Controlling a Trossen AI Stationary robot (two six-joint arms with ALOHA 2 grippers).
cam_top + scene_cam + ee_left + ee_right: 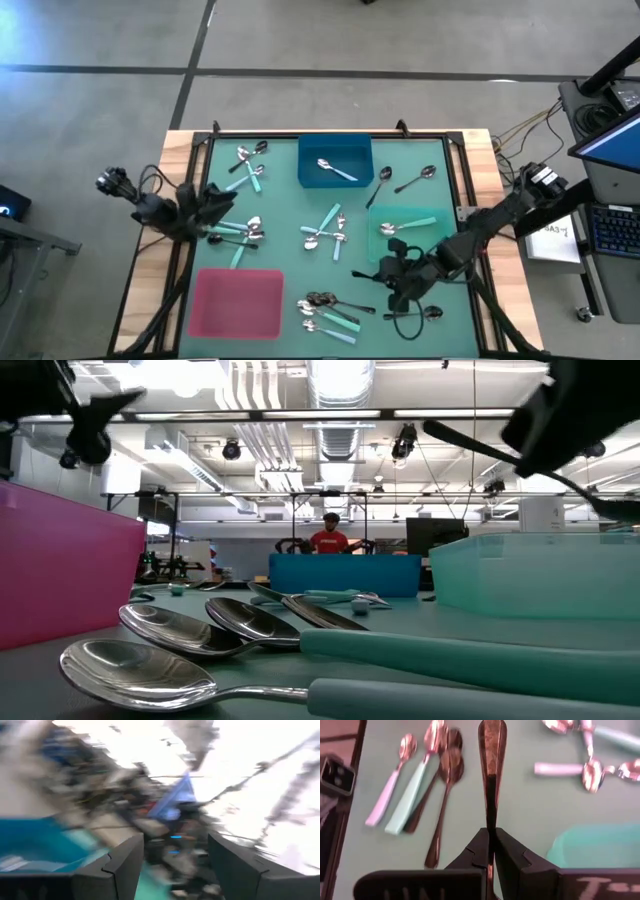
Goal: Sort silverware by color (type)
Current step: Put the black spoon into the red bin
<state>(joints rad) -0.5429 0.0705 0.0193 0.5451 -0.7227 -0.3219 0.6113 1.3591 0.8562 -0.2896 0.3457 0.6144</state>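
Dark-handled spoon [491, 750] pinched shut in the right gripper [491, 851], lifted near the green tray [410, 232].
Carrying step, I judge; next needs the matching tray. The right wrist view shows the grip. Left gripper [175, 862], fingers apart, hovers over the left spoon cluster [240, 232].

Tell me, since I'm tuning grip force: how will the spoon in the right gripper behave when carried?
The spoon looks like rigid metal, so it probably won't flex. The right gripper pinches only its thin handle, bowl sticking far out, so it may pivot or slip on the glossy surface. The left gripper is open, holding nothing.
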